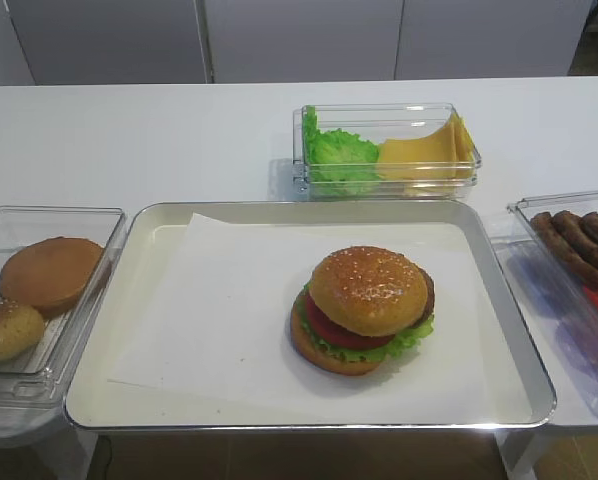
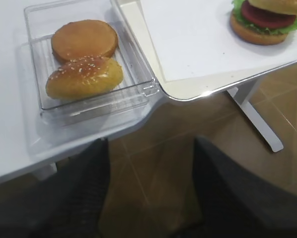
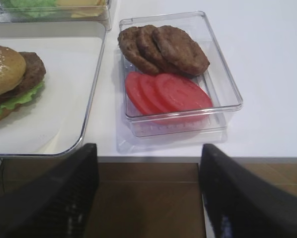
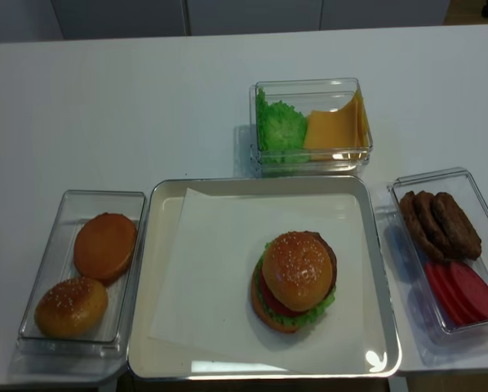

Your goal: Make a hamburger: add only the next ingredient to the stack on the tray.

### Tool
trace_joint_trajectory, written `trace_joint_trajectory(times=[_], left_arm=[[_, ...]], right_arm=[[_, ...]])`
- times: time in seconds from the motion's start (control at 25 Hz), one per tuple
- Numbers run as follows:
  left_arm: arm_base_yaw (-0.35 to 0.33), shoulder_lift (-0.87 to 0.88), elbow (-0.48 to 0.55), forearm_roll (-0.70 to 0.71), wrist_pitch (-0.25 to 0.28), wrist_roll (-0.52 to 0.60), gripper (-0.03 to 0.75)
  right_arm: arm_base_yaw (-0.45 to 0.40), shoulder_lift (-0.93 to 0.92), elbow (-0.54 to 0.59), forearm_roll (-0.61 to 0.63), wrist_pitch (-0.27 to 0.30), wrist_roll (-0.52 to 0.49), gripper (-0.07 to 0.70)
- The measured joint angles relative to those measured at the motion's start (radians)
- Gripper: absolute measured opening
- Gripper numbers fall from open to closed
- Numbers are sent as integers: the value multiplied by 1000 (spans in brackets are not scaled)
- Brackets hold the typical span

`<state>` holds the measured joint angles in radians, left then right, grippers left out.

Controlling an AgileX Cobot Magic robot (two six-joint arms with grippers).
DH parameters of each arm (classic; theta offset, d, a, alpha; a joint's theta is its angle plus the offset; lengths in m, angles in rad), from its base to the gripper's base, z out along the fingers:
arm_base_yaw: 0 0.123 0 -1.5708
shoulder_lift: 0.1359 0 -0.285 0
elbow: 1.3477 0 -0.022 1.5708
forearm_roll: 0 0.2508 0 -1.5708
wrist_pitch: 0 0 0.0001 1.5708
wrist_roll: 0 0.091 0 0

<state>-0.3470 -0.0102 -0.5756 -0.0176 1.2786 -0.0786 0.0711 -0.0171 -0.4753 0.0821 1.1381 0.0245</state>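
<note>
All your views show the seeded bun top (image 4: 298, 270) capping the stack (image 4: 293, 282); both wrist views show each tool (image 2: 151, 193) (image 3: 148, 191) spread apart, holding nothing.

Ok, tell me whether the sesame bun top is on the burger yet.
On. The sesame bun top sits over the patty on the tray, shifted a little off centre, with no claw touching it.

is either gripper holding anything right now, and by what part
Nothing is held. The left gripper and right gripper both hang open and empty off the table edge; the sesame bun top already sits on the stack, untouched.
</note>
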Motion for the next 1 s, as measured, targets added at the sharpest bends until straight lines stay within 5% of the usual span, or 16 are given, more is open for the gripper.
trace_joint_trajectory(times=[0.2, 0.4, 1.0], left_arm=[[0, -7, 45, 0, -6, -14, 396], [0, -8, 70, 18, -84, -16, 396], [0, -8, 85, 18, -88, -16, 396]], right_arm=[[0, 0, 0, 0, 0, 0, 495], [0, 0, 0, 0, 0, 0, 495], [0, 0, 0, 0, 0, 2, 495]])
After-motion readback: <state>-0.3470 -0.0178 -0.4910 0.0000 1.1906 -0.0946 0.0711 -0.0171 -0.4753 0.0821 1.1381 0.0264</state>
